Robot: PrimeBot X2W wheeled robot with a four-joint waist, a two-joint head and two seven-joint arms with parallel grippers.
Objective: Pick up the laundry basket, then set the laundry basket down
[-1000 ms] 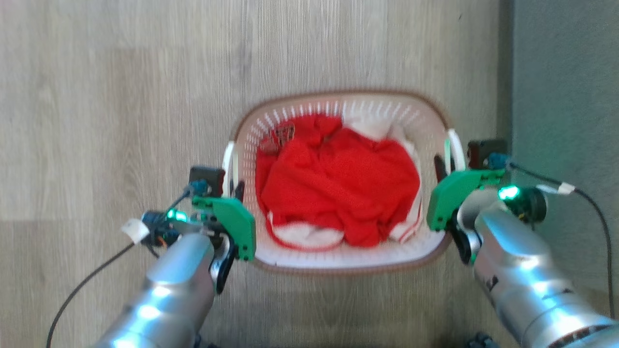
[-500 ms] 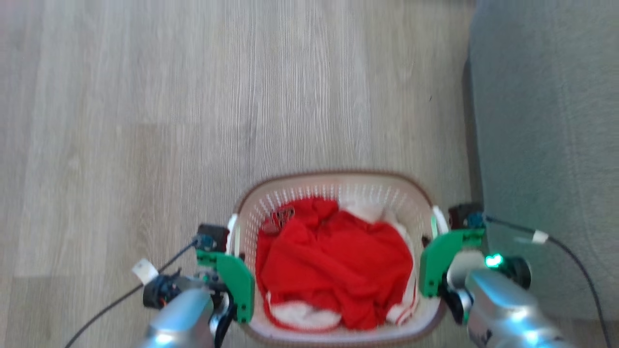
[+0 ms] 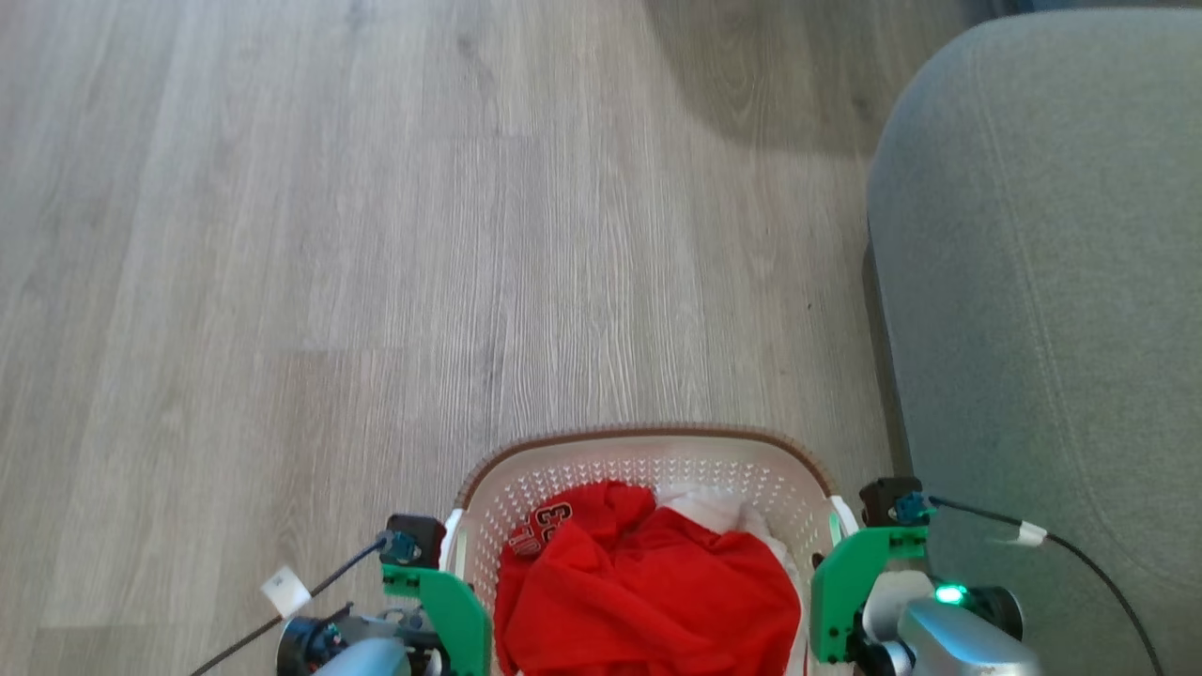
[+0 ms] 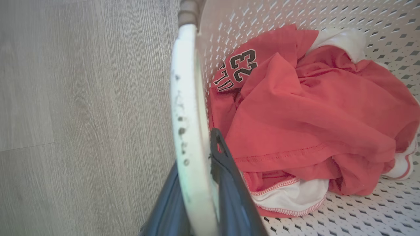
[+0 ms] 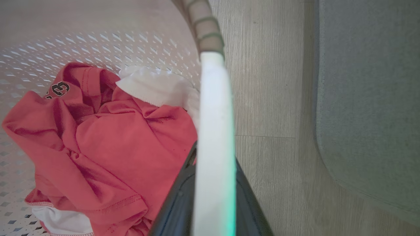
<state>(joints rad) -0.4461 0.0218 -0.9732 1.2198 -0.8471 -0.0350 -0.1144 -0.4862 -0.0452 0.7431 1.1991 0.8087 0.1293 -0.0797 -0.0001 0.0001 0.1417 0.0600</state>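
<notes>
Right, the left gripper [image 4: 197, 164] has its two dark fingers closed down on the white left handle [image 4: 188, 98], one finger on the outer side and one on the inner, no slack showing. The right gripper [image 5: 215, 160] mirrors it, pinched narrow around the white right handle [image 5: 215, 108]. Between them hangs the laundry basket [image 3: 648, 435], brown rim level, both handles swung upright in the grip. Inside lies a crumpled red jersey [image 3: 648, 601] with numbers on it, and a white garment [image 3: 700, 507] pokes out at the far side. By my reading the pick-up is done or very nearly done: both holds are set and the basket looks carried between the arms, though its underside is hidden, so I can't confirm that it is off the floor. What's left is the set-down, and then letting go of both handles. Below is a pale wood-plank floor [image 3: 376, 235], bare ahead of the basket. At the floor's right side stands a grey upholstered seat [image 3: 1052, 282], just beside the basket's right end, so a landing spot towards the middle or left looks the safer call.
</notes>
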